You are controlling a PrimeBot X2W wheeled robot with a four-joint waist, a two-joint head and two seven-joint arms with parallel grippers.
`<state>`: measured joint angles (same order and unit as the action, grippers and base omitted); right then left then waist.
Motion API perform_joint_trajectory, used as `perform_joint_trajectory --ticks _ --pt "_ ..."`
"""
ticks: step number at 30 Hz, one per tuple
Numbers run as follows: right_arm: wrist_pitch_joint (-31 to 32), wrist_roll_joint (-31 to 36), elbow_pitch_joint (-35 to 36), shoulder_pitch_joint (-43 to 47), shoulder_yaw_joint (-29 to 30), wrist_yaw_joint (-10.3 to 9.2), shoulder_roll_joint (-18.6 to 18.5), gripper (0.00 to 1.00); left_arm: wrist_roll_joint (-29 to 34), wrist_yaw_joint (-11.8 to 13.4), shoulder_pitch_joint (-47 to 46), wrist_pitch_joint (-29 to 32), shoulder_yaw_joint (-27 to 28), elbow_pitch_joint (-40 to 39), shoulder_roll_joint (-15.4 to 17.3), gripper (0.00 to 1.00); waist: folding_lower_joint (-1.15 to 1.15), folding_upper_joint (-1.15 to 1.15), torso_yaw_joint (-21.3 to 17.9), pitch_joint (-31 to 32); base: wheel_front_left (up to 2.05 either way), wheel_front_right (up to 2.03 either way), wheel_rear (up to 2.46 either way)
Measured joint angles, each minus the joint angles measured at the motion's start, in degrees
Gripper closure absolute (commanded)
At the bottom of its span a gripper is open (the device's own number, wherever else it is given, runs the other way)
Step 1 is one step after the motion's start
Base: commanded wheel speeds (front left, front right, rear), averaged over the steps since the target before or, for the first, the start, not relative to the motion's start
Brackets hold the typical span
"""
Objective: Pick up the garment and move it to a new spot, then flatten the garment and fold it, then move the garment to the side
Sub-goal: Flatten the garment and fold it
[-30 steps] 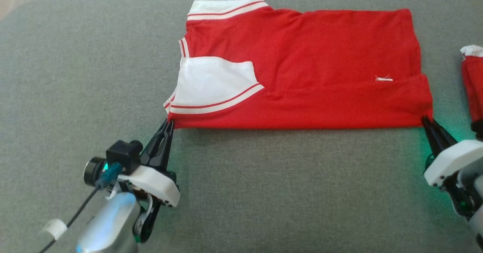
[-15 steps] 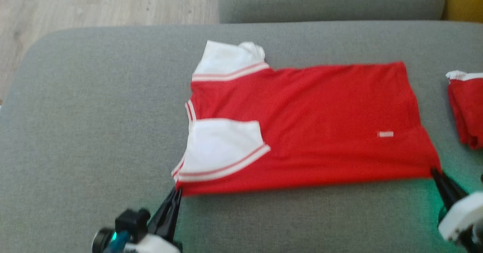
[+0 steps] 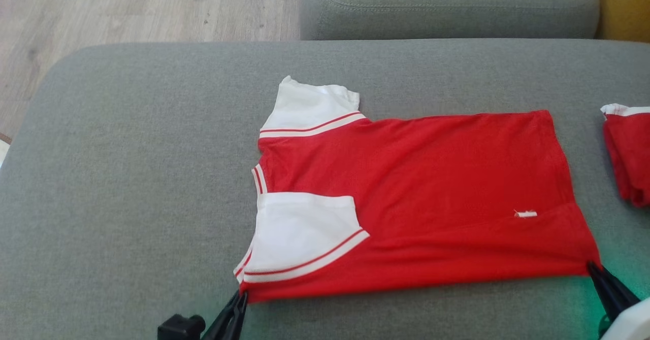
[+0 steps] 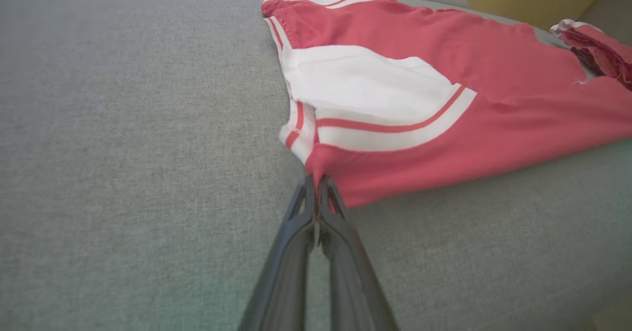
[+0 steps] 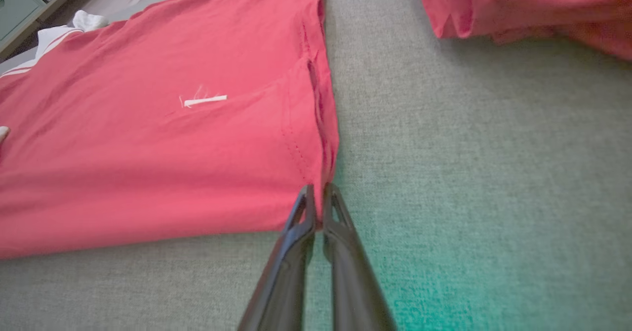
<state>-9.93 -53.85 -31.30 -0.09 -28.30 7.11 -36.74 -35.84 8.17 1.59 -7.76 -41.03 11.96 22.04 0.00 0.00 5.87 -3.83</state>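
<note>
The garment [image 3: 436,188] is a red shirt with white sleeves and red-striped trim, lying folded lengthwise on the grey cushion [image 3: 142,188]. My left gripper [image 3: 242,295] is shut on the garment's near left corner, below the white sleeve; the left wrist view shows the fingertips [image 4: 318,185] pinching the red cloth [image 4: 444,123]. My right gripper [image 3: 591,266] is shut on the near right corner at the hem, and the right wrist view has its tips [image 5: 318,192] clamped on the folded edge of the garment [image 5: 148,148]. A small white tag [image 5: 205,101] lies on the red cloth.
A second red and white piece of clothing [image 3: 627,152] lies folded at the right edge of the cushion. A grey backrest [image 3: 447,5] runs along the far side, with a wooden floor [image 3: 127,5] to the far left and something yellow [image 3: 624,5] at the far right.
The head camera has tilted, so the picture has shifted down and more of the backrest shows; the garment has also been dragged nearer me, drawing out the far sleeve. Both grippers keep their hold on the near corners.
</note>
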Motion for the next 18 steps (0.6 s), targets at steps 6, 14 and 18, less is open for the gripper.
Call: perform_joint_trajectory --ticks 6,14,18 --pt "0.98 0.85 1.78 2.84 2.19 0.01 0.07 1.0 0.03 0.44 0.27 1.14 -0.58 -1.77 1.03 1.0 0.0 0.0 0.33 -1.0 0.0 0.0 0.0" --pt "2.69 1.57 4.65 6.21 5.91 0.01 0.36 1.0 0.51 1.24 0.16 1.23 -0.6 -2.94 1.85 1.0 0.0 0.0 0.61 -2.04 0.0 0.0 0.0" --pt "3.58 1.6 6.7 8.21 7.39 0.01 0.98 1.0 0.6 1.41 0.16 1.26 -0.83 -2.92 1.96 1.0 0.0 0.0 0.54 -2.04 0.0 0.0 0.0"
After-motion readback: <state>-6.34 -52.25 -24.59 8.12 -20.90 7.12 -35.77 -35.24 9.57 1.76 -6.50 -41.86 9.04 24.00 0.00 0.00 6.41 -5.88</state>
